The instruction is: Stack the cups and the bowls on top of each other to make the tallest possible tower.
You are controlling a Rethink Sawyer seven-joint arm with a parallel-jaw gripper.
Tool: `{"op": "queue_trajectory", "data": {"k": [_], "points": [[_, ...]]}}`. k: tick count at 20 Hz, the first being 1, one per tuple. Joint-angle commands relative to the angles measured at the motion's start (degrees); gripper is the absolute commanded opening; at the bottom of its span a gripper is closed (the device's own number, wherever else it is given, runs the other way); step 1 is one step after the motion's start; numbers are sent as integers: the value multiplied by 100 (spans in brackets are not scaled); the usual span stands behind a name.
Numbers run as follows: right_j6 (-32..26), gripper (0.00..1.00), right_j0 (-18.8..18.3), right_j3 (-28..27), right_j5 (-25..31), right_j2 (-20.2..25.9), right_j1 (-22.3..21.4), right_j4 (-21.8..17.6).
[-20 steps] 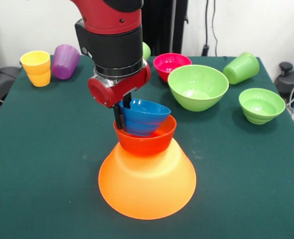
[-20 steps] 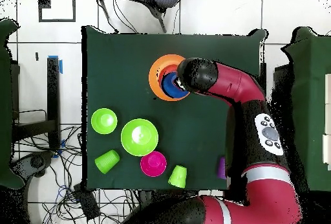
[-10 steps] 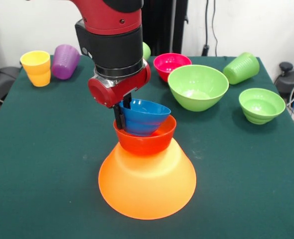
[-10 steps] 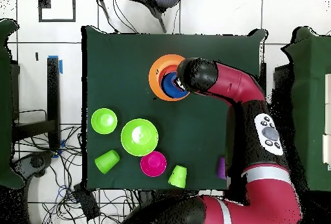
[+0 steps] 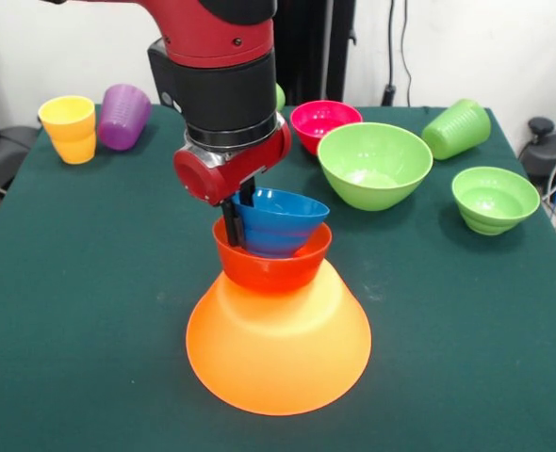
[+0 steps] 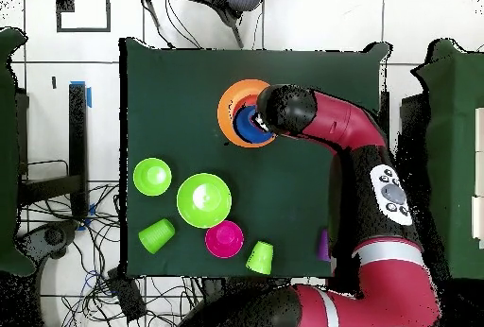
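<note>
The tower stands mid-table: the huge orange bowl (image 5: 278,344) upside down as base, the red-orange bowl (image 5: 273,268) upright on it, and the blue bowl (image 5: 283,226) tilted inside that. My gripper (image 5: 237,212) is shut on the blue bowl's left rim, one finger inside and one outside. In the overhead view the arm covers part of the blue bowl (image 6: 248,127) and the orange bowl (image 6: 230,106). The yellow cup (image 5: 69,129) and purple cup (image 5: 123,116) are at the far left.
A pink bowl (image 5: 323,122), a large light green bowl (image 5: 374,165), a small green bowl (image 5: 494,199) and a light green cup on its side (image 5: 457,128) are at the far right. Another light green cup (image 5: 277,95) shows behind the arm.
My gripper and the blue bowl have shifted slightly to the right; the bowl stays tilted in the red-orange bowl. Nothing else has moved.
</note>
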Motion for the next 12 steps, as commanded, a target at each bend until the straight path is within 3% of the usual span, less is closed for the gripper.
{"op": "queue_trajectory", "data": {"k": [1, 12], "points": [[709, 0, -59, 374, -126, 562, 187, 21], [733, 0, 8, 324, -84, 530, 175, -46]]}}
